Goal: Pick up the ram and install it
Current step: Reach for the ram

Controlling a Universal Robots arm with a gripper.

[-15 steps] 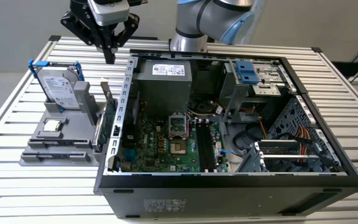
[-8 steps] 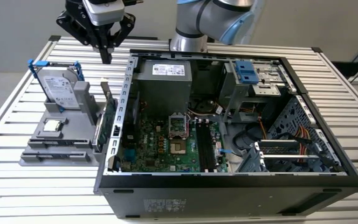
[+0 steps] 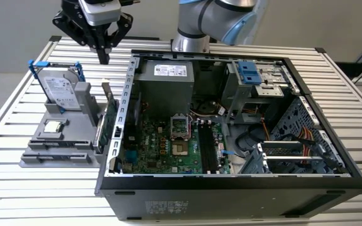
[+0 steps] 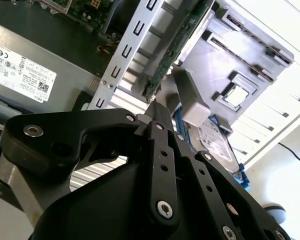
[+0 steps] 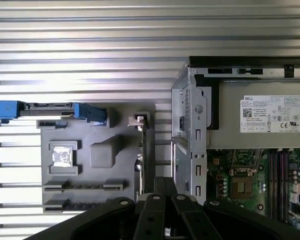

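2 ram (image 3: 111, 132), thin sticks, stand on their long edges in the 2 long slots at the front of 1 grey holder (image 3: 55, 162), next to the open PC case (image 3: 231, 197). They are not gripped and not yet on the mobo (image 3: 162, 146).

Same holder carries 1 HDD (image 3: 61, 89) upright at the back & 1 CPU (image 3: 54, 125) lying flat mid-holder. Holder & case sit on the slatted surface (image 3: 36, 197).

1 arm (image 3: 200, 23), base behind the case. 1 tool (image 3: 103, 59) points straight down, well above the slatted surface, fingers together w/ nothing between them.

In the first wrist view, looking straight down, the expansion card is a thin line, w/ the CPU (image 5: 62, 156) well apart from it. In the second wrist view the tool (image 4: 158, 110) tip lines up w/ the end of the expansion card, not touching.
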